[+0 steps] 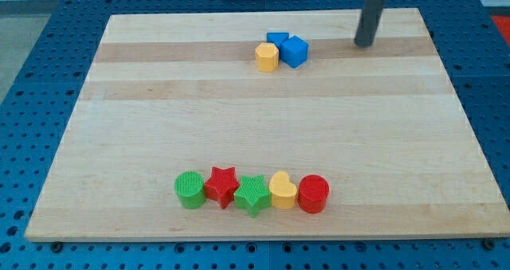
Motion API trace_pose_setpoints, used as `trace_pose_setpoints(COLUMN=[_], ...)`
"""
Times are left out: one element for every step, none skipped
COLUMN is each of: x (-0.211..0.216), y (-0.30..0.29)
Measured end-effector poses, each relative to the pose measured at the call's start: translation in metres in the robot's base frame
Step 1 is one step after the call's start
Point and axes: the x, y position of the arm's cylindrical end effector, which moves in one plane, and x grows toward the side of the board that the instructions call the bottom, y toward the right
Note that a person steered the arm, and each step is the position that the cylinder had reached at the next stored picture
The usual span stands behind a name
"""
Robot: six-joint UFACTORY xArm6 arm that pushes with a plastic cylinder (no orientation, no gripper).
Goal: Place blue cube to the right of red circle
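Note:
The blue cube [295,51] sits near the view's top centre, touching a yellow hexagon block [267,56] on its left and another blue block [276,38] behind it. The red circle [313,193] is the rightmost block of a row near the view's bottom. My tip [364,43] rests on the board at the view's upper right, well to the right of the blue cube and apart from it.
The bottom row, left to right: green circle [190,189], red star [222,185], green star [253,194], yellow heart [282,190], then the red circle. The wooden board [119,127] lies on a blue perforated table.

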Motion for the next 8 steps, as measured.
trace_pose_setpoints(x=[-0.006, 0.009, 0.039, 0.077, 0.122, 0.164, 0.177, 0.175], y=[-0.042, -0.090, -0.127, -0.147, -0.157, -0.163, -0.182, -0.224])
